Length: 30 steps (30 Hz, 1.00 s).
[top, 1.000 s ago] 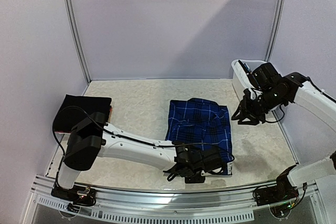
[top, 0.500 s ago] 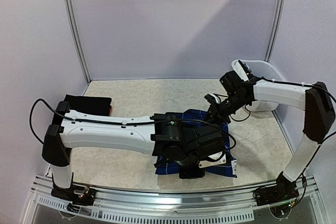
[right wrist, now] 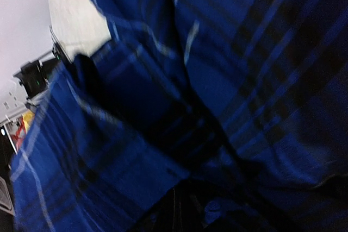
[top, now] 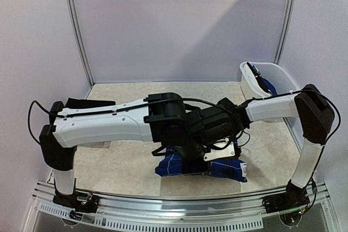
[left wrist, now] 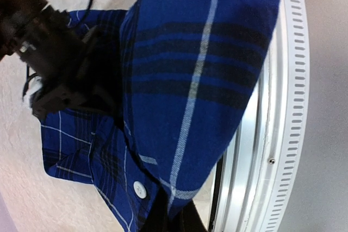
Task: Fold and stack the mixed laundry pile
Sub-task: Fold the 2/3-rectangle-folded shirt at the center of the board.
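Note:
The blue plaid button shirt lies bunched near the table's front edge under both arms. My left gripper is shut on a fold of it, and the cloth hangs in front of its camera with a white button showing. My right gripper reaches in from the right just above the shirt. Its own view is filled with blurred plaid, and its jaws look shut on the cloth. A plain black garment lies at the far left, partly behind the left arm. The red-black plaid garment is out of view.
A white plastic basket stands at the back right with some blue cloth in it. The metal front rail runs close beside the hanging shirt. Walls close the table at the back and on both sides.
The left arm has risen and swung back over the middle, carrying the shirt's near edge. The right arm has come from the basket side to the shirt. The flat shirt is now bunched.

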### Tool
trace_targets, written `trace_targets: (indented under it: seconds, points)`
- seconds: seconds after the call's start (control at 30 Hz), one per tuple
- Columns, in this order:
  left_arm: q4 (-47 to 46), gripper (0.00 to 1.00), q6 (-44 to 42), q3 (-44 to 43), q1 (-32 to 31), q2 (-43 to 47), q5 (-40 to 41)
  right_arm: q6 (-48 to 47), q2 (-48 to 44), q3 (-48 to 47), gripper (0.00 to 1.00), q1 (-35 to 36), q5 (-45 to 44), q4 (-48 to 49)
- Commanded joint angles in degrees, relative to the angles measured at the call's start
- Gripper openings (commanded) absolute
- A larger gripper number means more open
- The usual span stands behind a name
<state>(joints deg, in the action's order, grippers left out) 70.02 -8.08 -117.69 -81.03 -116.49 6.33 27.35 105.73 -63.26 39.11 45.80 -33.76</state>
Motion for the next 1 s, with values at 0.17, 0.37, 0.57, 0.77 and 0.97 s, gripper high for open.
trace_targets:
  seconds: [0.17,0.37,0.57,0.77,0.97]
  points:
    - [2.2,0.0,-1.1,-4.2,5.5,-1.3,-1.0,1.9,-3.0,7.1,0.0,5.4,3.7,5.0]
    - [1.0,0.0,-1.7,-9.0,8.1,-3.2,-2.2,2.1,-5.0,7.4,0.0,6.4,5.6,3.7]
    - [-2.1,0.0,-4.8,-10.4,8.4,-5.9,-1.7,2.6,-8.6,7.2,0.0,6.5,-1.5,-0.1]
    - [-5.3,0.0,-9.9,-9.0,8.4,-7.5,-0.6,4.5,-11.2,1.0,0.0,3.2,-18.6,-11.7]
    - [-7.6,0.0,-13.1,-7.8,9.1,-8.2,1.1,6.2,-14.4,-2.4,0.0,-4.0,-25.8,-17.2]
